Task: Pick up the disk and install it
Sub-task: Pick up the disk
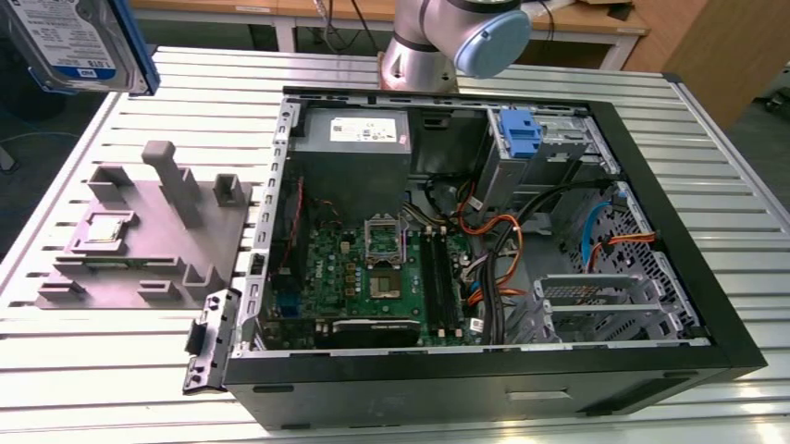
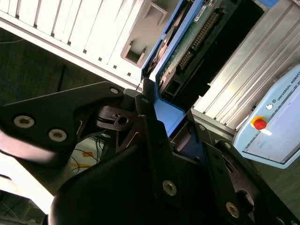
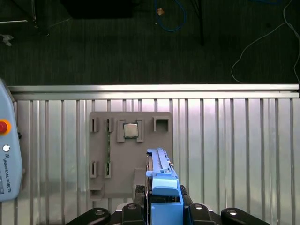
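Note:
The disk [image 1: 74, 42] hangs high at the exterior view's top left, silver with a blue-and-white label and a blue side rail. In the first wrist view I see the disk [image 3: 161, 180] edge-on, blue rail toward the camera, with my gripper [image 3: 161, 206] shut on it above the grey fixture. In the second wrist view the disk's [image 2: 187, 42] green circuit side shows, and the black fingers [image 2: 150, 126] of my gripper [image 2: 174, 129] clamp its blue rail.
An open computer case [image 1: 691, 240] lies on the slatted metal table, with a blue bracket [image 1: 521, 134] in its drive bay. The grey fixture [image 1: 161, 231] beside the case carries a small processor chip [image 3: 131, 130]. A teach pendant [image 3: 7, 154] lies on the table.

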Tool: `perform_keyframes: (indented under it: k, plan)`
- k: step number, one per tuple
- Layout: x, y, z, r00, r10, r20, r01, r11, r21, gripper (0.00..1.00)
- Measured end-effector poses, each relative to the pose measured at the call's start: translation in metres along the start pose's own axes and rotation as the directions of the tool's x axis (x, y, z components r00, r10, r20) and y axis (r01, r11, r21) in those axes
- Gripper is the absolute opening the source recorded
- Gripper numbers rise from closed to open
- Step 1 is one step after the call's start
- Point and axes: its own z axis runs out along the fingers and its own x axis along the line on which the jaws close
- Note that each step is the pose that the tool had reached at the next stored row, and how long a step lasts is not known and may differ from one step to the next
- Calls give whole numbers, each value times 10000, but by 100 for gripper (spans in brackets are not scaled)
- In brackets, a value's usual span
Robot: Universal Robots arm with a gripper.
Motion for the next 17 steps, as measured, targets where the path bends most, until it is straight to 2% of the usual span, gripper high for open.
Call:
perform_keyframes:
  k: [17]
  plan:
    - [10,-58,1,10000,-2,-15,2,10000,-1,36]
